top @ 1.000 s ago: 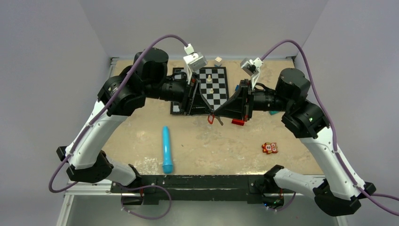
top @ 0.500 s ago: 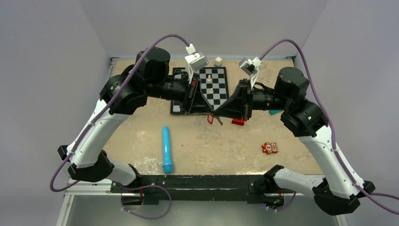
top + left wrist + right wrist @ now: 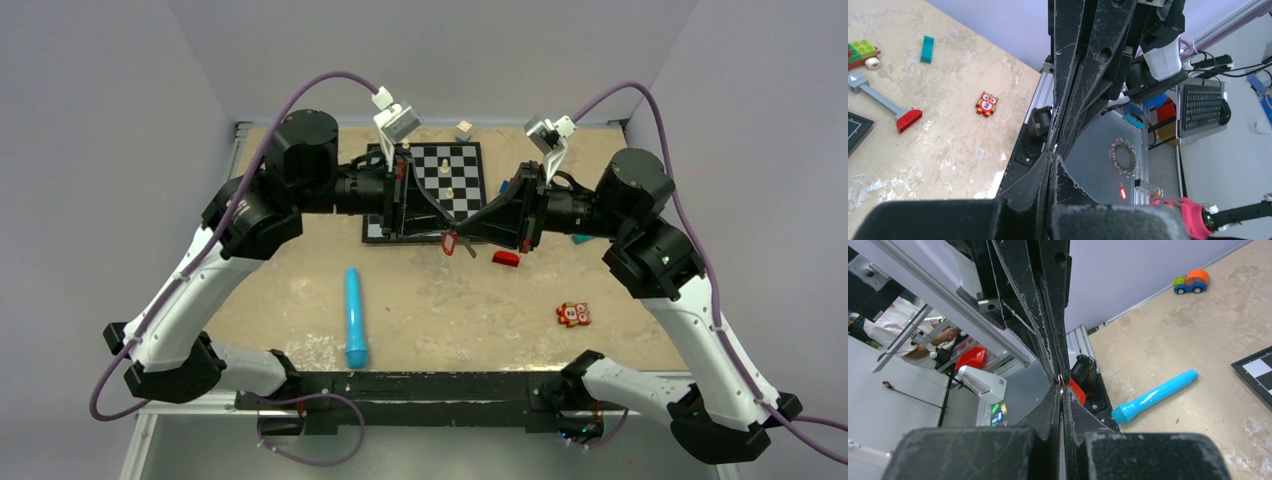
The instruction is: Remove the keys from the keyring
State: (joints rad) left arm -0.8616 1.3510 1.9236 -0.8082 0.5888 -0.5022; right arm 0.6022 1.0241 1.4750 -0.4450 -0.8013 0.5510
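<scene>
My two grippers meet tip to tip in the air in front of the chessboard. The left gripper (image 3: 446, 232) is shut, with a glint of metal at its tips (image 3: 1054, 148) that looks like the ring's thin wire. The right gripper (image 3: 462, 233) is shut on a thin silver strip, seemingly the key (image 3: 1061, 390), seen edge-on. The keyring's metal ring (image 3: 1061, 379) shows right at the fingertips. Its red tag (image 3: 449, 243) hangs just below the tips and also shows in the right wrist view (image 3: 1077, 392). Most of the key is hidden between the fingers.
A chessboard (image 3: 470, 192) with white pieces lies behind the grippers. A blue cylinder (image 3: 355, 317) lies front left. A red block-headed toy (image 3: 505, 258) lies just right of the tag, and an orange square toy (image 3: 572, 314) sits front right. A teal block (image 3: 927, 48) and a toy car (image 3: 1190, 281) lie further off.
Both arms have shifted outward and the left wrist has turned. The joined fingertips stay in nearly the same spot, a little higher, and the red tag hangs a little higher with them.
</scene>
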